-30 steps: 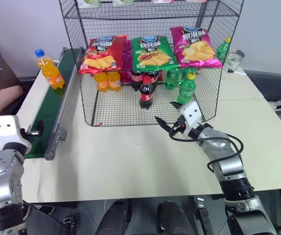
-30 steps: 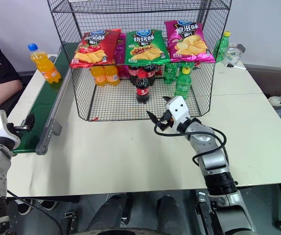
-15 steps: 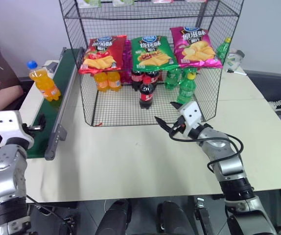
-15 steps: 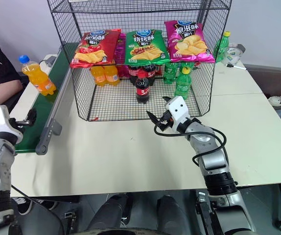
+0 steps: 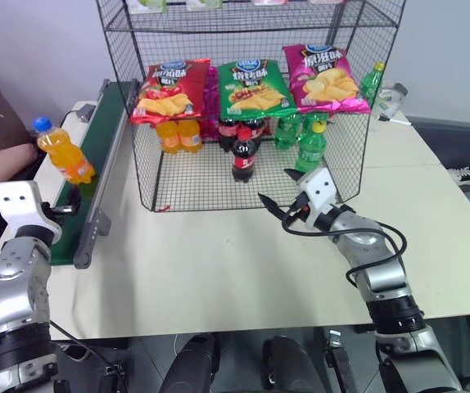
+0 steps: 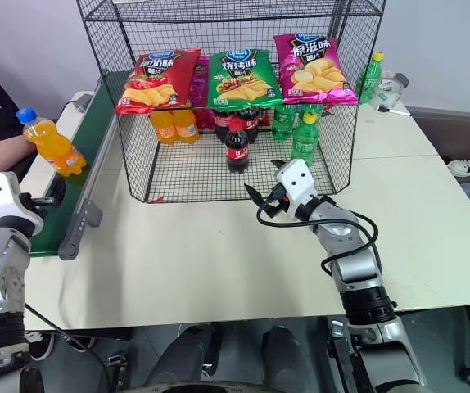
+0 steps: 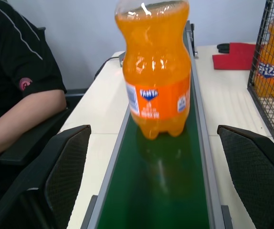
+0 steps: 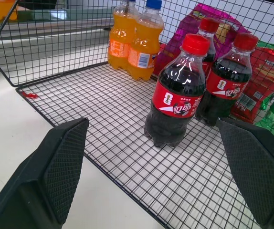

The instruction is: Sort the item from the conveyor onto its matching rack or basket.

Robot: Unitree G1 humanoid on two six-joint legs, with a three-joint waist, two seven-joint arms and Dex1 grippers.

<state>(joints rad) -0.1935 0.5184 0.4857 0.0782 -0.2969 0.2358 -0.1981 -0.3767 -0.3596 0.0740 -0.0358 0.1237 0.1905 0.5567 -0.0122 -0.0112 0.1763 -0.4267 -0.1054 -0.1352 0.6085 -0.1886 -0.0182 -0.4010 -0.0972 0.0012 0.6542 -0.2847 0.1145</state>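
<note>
head views: orange soda bottle [image 5: 60,151] upright on conveyor [image 5: 96,160], far of left claw [image 5: 70,203], wide for the catch. left wrist: bottle centred between fingers. right wrist: right claw [image 5: 277,205] wide, empty, parked at rack [image 5: 251,98] mouth.

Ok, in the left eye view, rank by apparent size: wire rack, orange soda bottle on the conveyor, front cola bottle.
1. wire rack
2. orange soda bottle
3. front cola bottle.
</note>
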